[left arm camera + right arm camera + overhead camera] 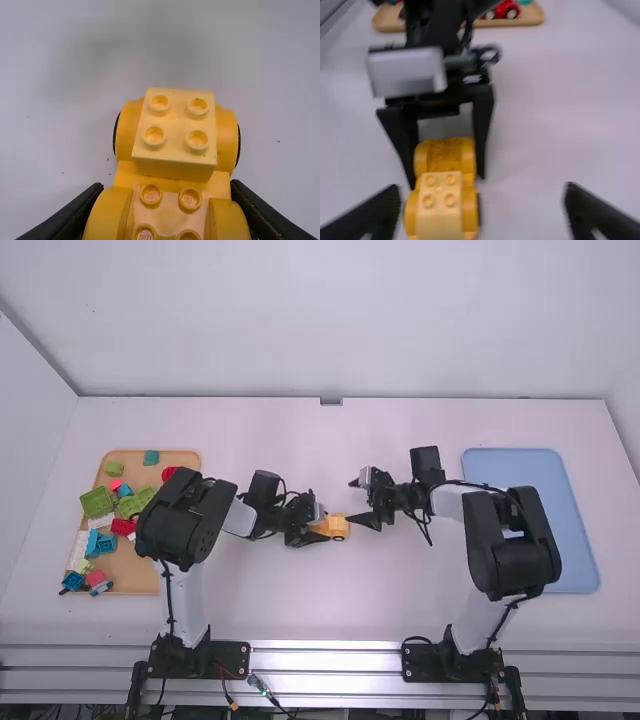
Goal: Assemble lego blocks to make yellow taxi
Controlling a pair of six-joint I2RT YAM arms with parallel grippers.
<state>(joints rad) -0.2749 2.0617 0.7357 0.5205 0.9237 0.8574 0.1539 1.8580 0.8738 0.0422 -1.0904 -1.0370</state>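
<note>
Wooden tray (130, 570): held mixed blocks (97, 502), edge hidden by the left arm (190, 510)
Blue tray (515, 465): partly hidden by the right arm (510, 560)
Left gripper (320, 526): jaws closed around the yellow wheeled base (125, 140), mid-table
Right gripper (357, 502): faced it, jaws wide apart, empty
Count: two trays, one base, one pale yellow block (175, 125) on it, four studs atop

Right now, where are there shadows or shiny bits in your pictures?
Left wrist view: a soft grey shadow on the table near the yellow car; high view: bright shine on the metal rails along the table's near edge; right wrist view: gentle light, no hard-edged shadows on the table.
</note>
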